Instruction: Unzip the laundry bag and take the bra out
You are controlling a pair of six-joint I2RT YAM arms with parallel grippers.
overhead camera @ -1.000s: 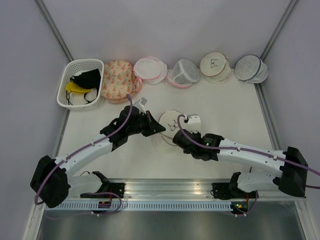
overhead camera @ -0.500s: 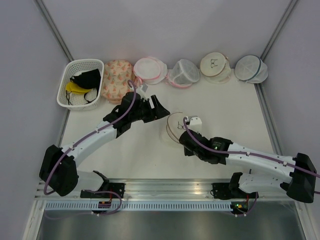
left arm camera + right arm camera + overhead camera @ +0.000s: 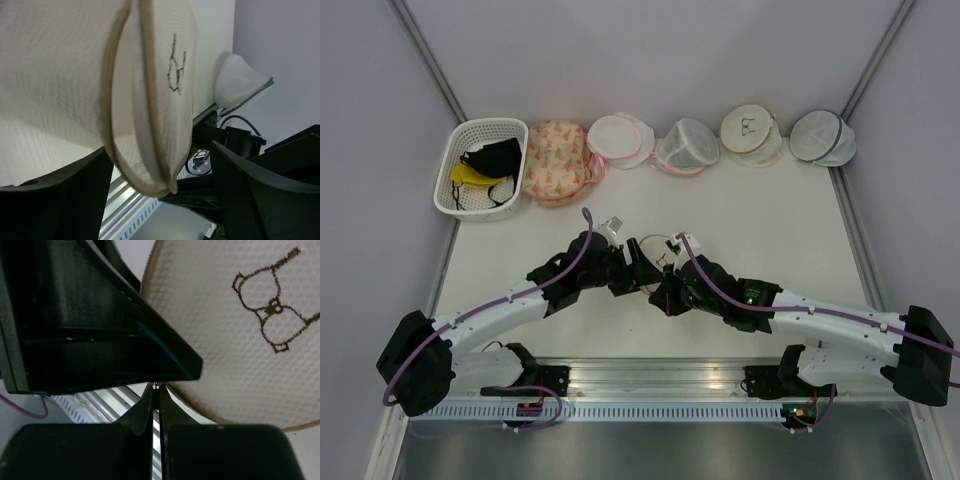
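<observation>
Shut a second ago, our left fingers (image 3: 55,195) now stand wide astride the laundry bag (image 3: 660,252) near the middle of the surface, while the right fingers (image 3: 142,412) stay pinched shut at its rim: a regrip, we judge, before unzipping.

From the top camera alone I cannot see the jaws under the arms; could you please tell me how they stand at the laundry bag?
Observer: The left wrist view shows the left gripper with its jaws wide apart and the laundry bag edge-on between them.
Operator: And the right one?
Observer: The right wrist view shows the right gripper with its jaws shut at the bag's tan trim; what they pinch is too small to tell.
Operator: Is the zip open yet?
Observer: In the left wrist view the two tan edges stand apart, and no bra is visible.
</observation>
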